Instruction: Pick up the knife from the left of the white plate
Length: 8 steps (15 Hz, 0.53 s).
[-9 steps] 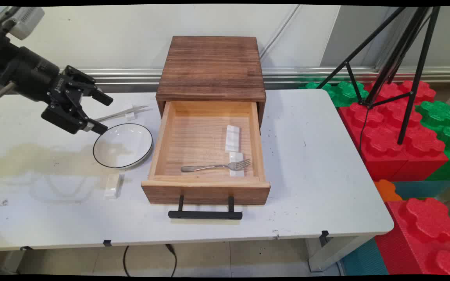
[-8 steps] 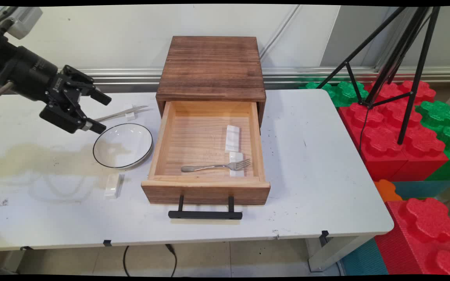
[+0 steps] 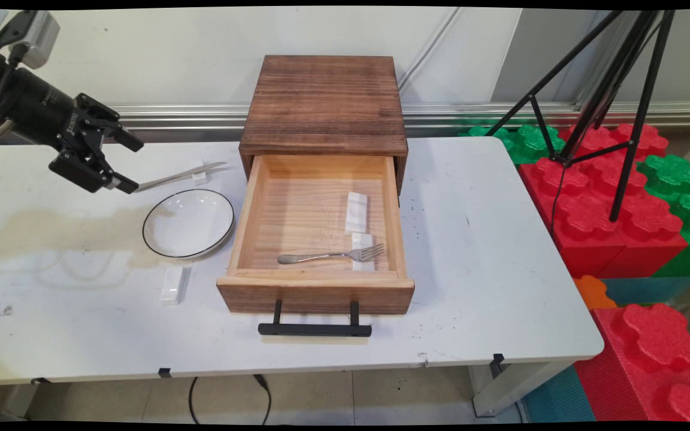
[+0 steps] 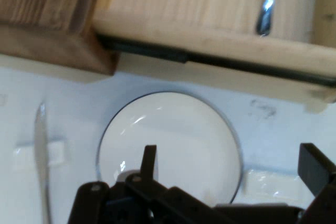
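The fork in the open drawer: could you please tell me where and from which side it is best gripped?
Grip the fork mid-handle from straight above, the pincer closing across the thin stem. It lies flat along the drawer floor, tines propped on a white rest, so the handle is probably easiest to reach.

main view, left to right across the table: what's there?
gripper → knife on its white rest → bowl → open wooden drawer with fork inside → black tripod

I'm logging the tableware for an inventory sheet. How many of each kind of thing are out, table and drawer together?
Silver knife: 1
Silver fork: 1
White round plate with a black rim: 1
White rectangular cutlery rests: 4
Total: 7
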Motion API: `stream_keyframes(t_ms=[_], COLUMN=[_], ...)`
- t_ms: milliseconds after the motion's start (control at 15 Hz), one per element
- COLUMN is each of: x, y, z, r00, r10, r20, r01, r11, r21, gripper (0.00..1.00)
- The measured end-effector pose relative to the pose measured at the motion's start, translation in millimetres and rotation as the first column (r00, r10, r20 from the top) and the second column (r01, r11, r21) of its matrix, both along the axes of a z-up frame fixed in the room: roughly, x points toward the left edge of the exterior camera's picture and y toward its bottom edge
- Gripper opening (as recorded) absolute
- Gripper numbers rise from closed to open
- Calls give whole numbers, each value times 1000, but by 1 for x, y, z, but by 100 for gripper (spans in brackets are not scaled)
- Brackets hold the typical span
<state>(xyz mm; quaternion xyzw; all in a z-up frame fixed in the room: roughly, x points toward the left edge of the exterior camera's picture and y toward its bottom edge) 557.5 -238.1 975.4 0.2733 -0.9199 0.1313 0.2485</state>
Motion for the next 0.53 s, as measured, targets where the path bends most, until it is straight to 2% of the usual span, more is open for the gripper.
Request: stream_keyframes(t_ms=[267, 533], x=[18, 29], y=[-25, -46], z=[-14, -32], r00=[997, 991], r10=[32, 63], r20=[77, 122], r01=[-32, -64], r11=[1000, 998], r21=[0, 3], gripper=[100, 100])
